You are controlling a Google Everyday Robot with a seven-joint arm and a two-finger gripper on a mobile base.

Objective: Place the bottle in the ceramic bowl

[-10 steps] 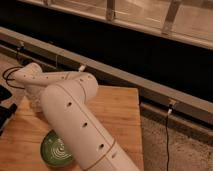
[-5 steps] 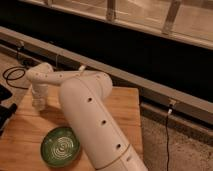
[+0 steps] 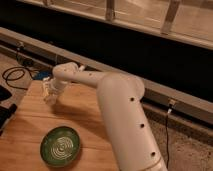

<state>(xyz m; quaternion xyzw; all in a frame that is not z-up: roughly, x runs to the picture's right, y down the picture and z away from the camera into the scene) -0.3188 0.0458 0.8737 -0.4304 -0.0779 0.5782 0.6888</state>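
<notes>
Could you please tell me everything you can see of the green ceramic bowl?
The ceramic bowl is round, shallow and green, with a glossy glazed look and pale concentric rings inside. It sits upright and level on the wooden table, toward the lower left of the view, and nothing shows inside it. Only the table touches it. The claw hangs over the table's far left part, beyond the bowl and well apart from it.

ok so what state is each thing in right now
ceramic bowl: upright on the wooden table, nothing in it
bottle: not in the bowl, faintly visible in the shut pincer
pincer: low over the table's far left corner, apart from the bowl
black cable: looped on the floor
</notes>
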